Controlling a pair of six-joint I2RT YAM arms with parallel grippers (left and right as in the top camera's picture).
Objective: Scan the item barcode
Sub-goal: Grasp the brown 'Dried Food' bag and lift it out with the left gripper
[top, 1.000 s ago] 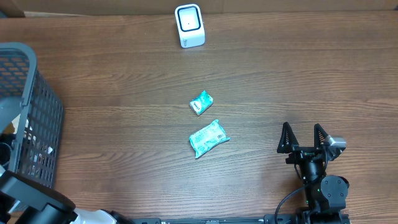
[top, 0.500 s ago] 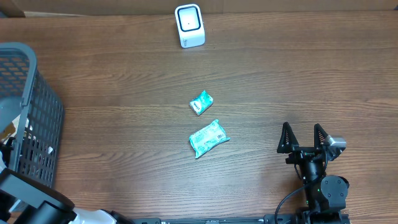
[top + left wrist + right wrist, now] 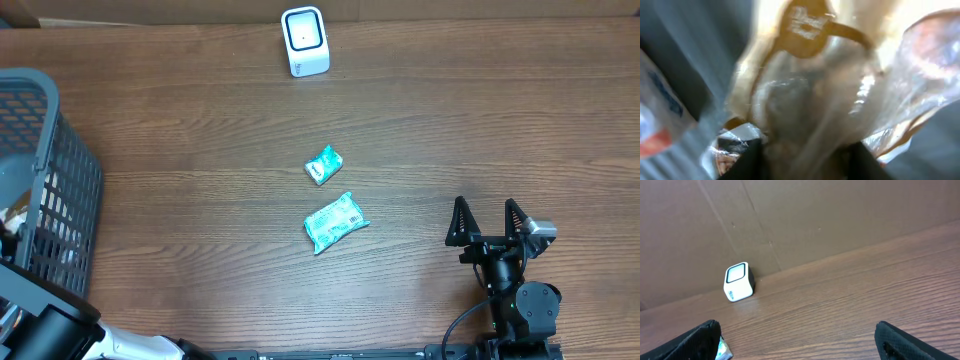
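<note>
In the left wrist view my left gripper (image 3: 805, 162) is down inside the basket, its two dark fingers pressed against a clear, beige-tinted plastic packet (image 3: 810, 85) that fills the gap between them; the picture is blurred. From overhead the gripper is hidden behind the grey basket (image 3: 62, 170). The white barcode scanner (image 3: 304, 41) stands at the table's far edge, also seen as the scanner (image 3: 738, 281) in the right wrist view. My right gripper (image 3: 489, 222) rests open at the near right, nothing between its fingers.
Two teal packets lie mid-table: a small one (image 3: 323, 164) and a larger one (image 3: 336, 222). The corner of a teal packet (image 3: 723, 350) shows beside my right gripper's left finger. A cardboard wall (image 3: 840, 215) backs the table.
The left arm has moved down in the basket and its fingers have closed in on the plastic packet. The right arm and the items on the table have not moved.
</note>
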